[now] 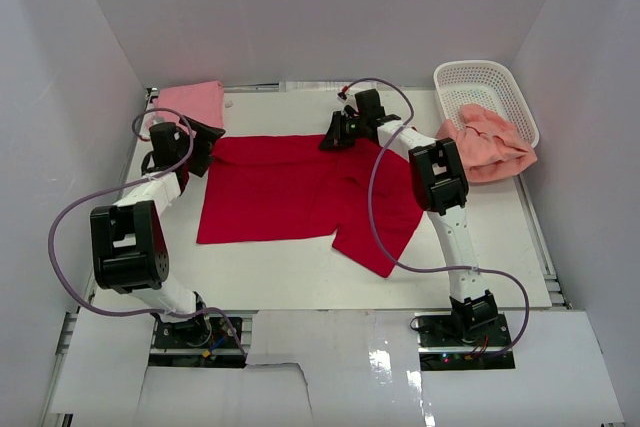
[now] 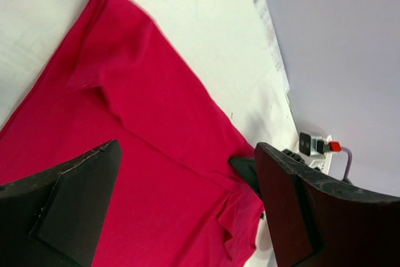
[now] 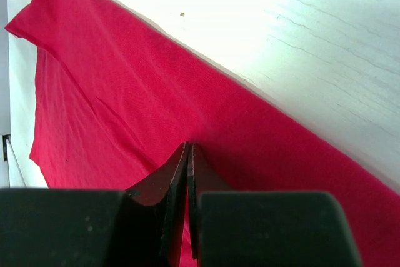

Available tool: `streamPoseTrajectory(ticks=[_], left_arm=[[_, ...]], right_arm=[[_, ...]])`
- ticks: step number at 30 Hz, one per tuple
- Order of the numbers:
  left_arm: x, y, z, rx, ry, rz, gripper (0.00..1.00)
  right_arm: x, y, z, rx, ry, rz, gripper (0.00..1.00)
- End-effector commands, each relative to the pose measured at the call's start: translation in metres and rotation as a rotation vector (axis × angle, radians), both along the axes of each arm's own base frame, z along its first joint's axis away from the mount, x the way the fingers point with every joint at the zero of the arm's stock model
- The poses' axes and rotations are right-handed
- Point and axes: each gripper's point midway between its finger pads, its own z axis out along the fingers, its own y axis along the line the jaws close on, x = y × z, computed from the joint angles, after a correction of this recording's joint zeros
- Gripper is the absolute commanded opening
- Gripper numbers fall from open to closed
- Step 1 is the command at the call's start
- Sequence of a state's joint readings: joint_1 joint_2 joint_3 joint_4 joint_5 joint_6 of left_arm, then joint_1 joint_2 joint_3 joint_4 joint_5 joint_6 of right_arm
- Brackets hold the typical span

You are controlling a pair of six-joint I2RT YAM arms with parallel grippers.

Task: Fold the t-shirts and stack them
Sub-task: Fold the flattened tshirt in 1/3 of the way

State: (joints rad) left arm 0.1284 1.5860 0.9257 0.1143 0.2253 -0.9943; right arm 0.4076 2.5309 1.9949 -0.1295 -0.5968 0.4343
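The red t-shirt [image 1: 290, 192], pink t-shirt [image 1: 192, 102] and salmon-peach t-shirt [image 1: 490, 142] are plain; basket [image 1: 480, 85] is white lattice.

2 arms stretched forward, 1 gripper spread, 1 closed.
The left arm [image 1: 130, 237] folds at its elbow, and the left gripper [image 1: 205, 142] holds its fingers [image 2: 75, 198] wide apart. The right arm [image 1: 440, 182] reaches up and leftward. The right gripper [image 3: 188, 148] has its fingers pressed together, pinching the red t-shirt [image 3: 125, 92].
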Motion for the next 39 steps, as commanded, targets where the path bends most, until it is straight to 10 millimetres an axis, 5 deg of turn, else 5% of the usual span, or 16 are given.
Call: streamPoseTrajectory(ticks=[1,16,39], left_arm=[[-0.001,0.008,-0.010,-0.080,0.034,0.107,0.98],[0.004,0.017,-0.060,-0.113,0.140,0.189,0.98],[0.024,0.008,-0.071,-0.192,0.078,0.162,0.95]], right_arm=[[-0.004,-0.008,-0.002,-0.034,0.007,-0.012,0.08],[-0.005,-0.015,0.002,-0.040,-0.001,-0.024,0.08],[-0.005,-0.016,-0.007,-0.038,0.017,-0.022,0.08]])
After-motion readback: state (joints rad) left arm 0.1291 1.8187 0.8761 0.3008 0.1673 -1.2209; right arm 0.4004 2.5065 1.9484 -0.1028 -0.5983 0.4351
